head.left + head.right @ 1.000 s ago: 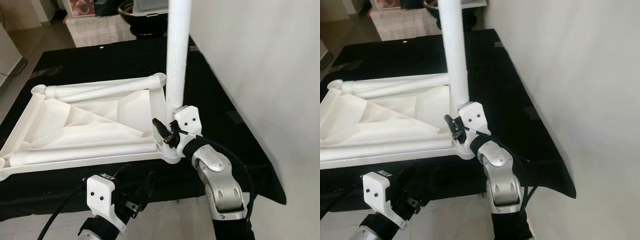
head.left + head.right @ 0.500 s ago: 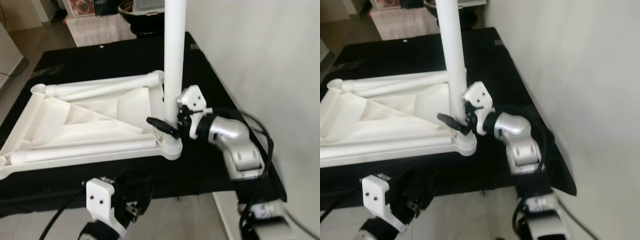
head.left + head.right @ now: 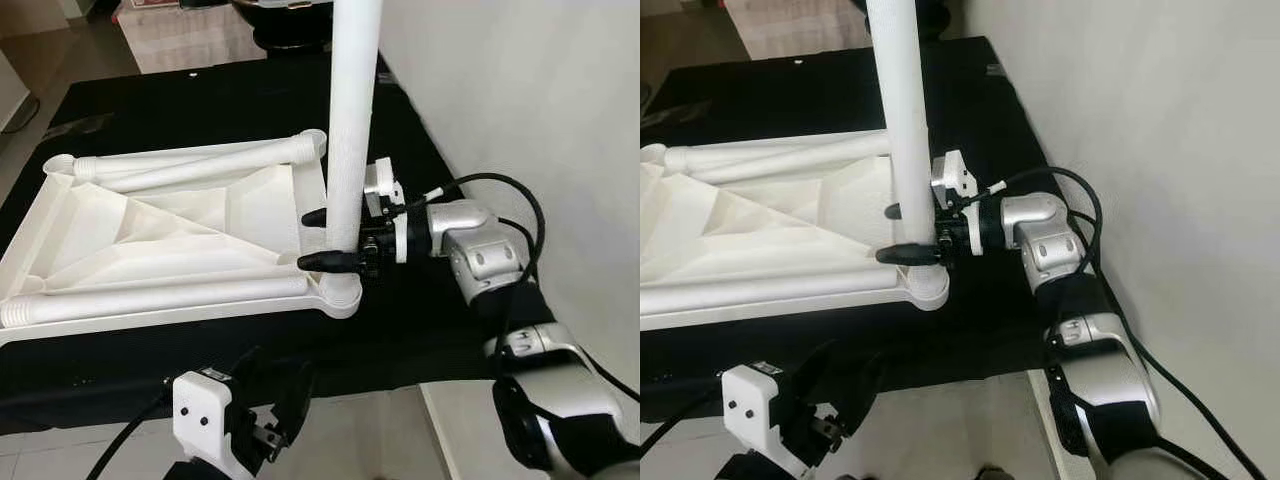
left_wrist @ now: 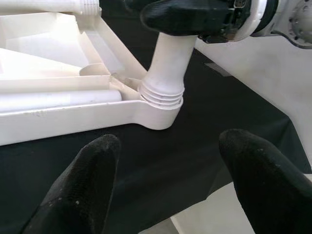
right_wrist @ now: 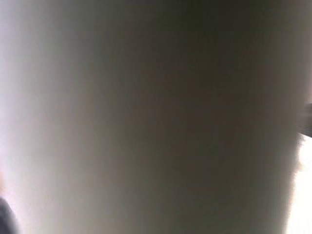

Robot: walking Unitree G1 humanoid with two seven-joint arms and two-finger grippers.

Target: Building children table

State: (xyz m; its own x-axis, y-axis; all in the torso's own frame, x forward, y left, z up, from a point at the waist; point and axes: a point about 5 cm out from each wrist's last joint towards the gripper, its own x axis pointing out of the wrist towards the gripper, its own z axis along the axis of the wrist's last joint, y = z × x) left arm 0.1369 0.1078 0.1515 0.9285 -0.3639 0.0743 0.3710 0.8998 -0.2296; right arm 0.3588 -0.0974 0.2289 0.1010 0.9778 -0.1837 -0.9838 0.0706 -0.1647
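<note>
A white plastic tabletop (image 3: 150,235) lies upside down on a black-covered surface (image 3: 200,110). One white leg (image 3: 350,110) stands upright in its near right corner socket (image 4: 163,100). Three more legs (image 3: 190,170) (image 3: 160,298) lie along the tabletop's far and near sides. My right gripper (image 3: 325,240) reaches in from the right and is shut on the upright leg just above the socket, one black finger on each side. My left gripper (image 4: 165,180) is held open above the surface's front edge, near that corner, nothing between its fingers (image 4: 90,180).
A white wall (image 3: 520,90) runs close along the right side of the surface. The black cover ends just past the tabletop's near edge, with tiled floor (image 3: 90,440) below. A dark bowl (image 3: 290,15) and a pink cloth (image 3: 180,35) stand beyond the far end.
My right arm has swung out from below to the right side. Its wrist has turned around the leg, still shut on it. The left gripper has barely moved.
</note>
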